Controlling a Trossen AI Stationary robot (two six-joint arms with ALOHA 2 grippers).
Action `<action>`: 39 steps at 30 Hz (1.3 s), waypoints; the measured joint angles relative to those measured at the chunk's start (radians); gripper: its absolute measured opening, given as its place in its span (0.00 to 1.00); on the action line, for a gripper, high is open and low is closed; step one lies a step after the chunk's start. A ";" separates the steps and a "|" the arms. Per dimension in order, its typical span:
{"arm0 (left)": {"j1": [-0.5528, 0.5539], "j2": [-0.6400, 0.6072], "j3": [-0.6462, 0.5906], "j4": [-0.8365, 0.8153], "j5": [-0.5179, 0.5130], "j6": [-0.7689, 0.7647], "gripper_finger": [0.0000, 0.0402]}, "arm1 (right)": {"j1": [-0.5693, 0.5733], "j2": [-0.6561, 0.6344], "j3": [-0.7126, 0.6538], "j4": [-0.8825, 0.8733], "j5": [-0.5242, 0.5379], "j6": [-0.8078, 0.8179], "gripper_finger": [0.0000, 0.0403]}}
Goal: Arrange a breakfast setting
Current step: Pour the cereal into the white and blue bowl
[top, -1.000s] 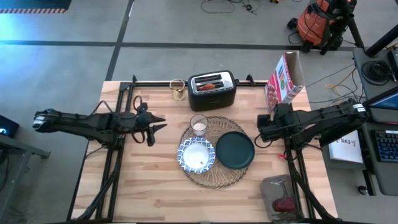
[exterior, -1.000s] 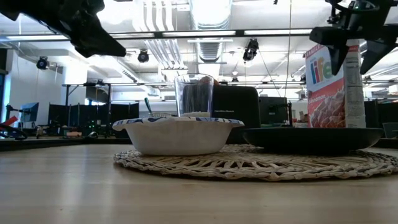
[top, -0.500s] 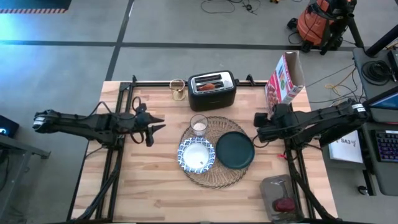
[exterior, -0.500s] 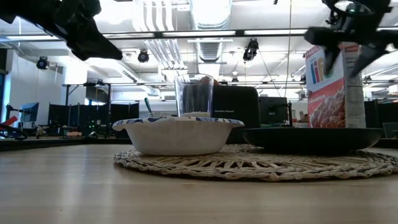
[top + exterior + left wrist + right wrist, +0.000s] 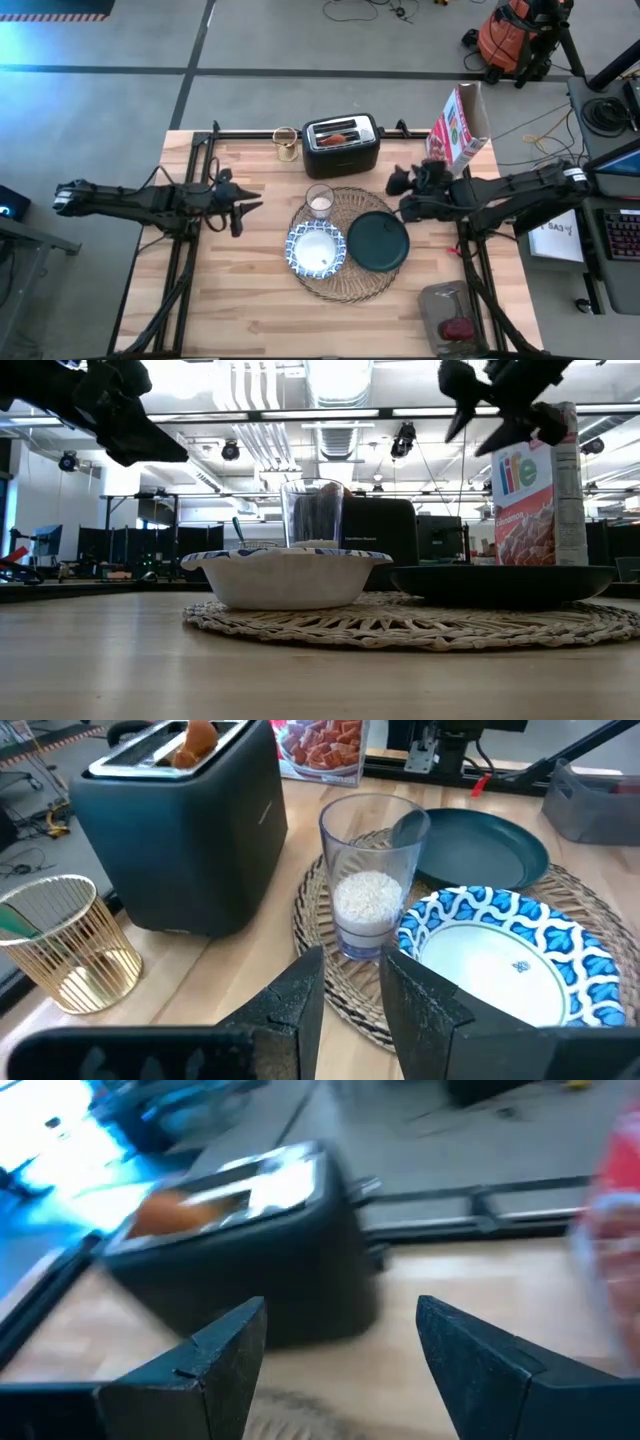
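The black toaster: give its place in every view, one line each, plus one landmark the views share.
High view: toaster at the table's far edge, behind the straw placemat.
Low view: dark block behind the small clear glass.
Left wrist view: large, beside the glass.
Right wrist view: ahead of the open right gripper, blurred.
Shared landmark: the brown pastry in its slot, though barely visible in the low view.
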 joint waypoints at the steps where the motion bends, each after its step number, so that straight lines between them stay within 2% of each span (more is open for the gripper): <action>1: 0.000 -0.008 -0.007 0.001 0.012 -0.006 0.21 | -0.020 -0.001 0.000 -0.049 0.005 0.052 0.62; 5: 0.000 -0.036 -0.035 0.002 0.022 -0.043 0.21 | -0.114 0.009 0.000 -0.252 -0.068 0.295 0.62; 7: 0.000 -0.045 -0.045 0.006 0.028 -0.054 0.21 | -0.158 0.023 0.000 -0.324 -0.132 0.355 0.62; 12: 0.000 -0.065 -0.063 0.008 0.027 -0.059 0.21 | -0.217 0.070 0.000 -0.358 -0.271 0.362 0.62; 18: 0.000 -0.120 -0.089 -0.006 -0.028 -0.035 0.21 | -0.234 0.123 0.000 -0.414 -0.429 0.384 0.60; 26: 0.001 -0.246 -0.110 -0.135 -0.095 -0.025 0.21 | -0.233 0.163 -0.001 -0.682 -0.628 0.532 0.58; 35: 0.001 -0.296 -0.119 -0.146 -0.114 -0.022 0.21 | -0.261 0.121 0.005 -0.678 -0.563 0.472 0.59; 39: 0.000 -0.287 -0.124 -0.139 -0.089 -0.022 0.21 | -0.297 0.105 0.005 -0.682 -0.435 0.492 0.59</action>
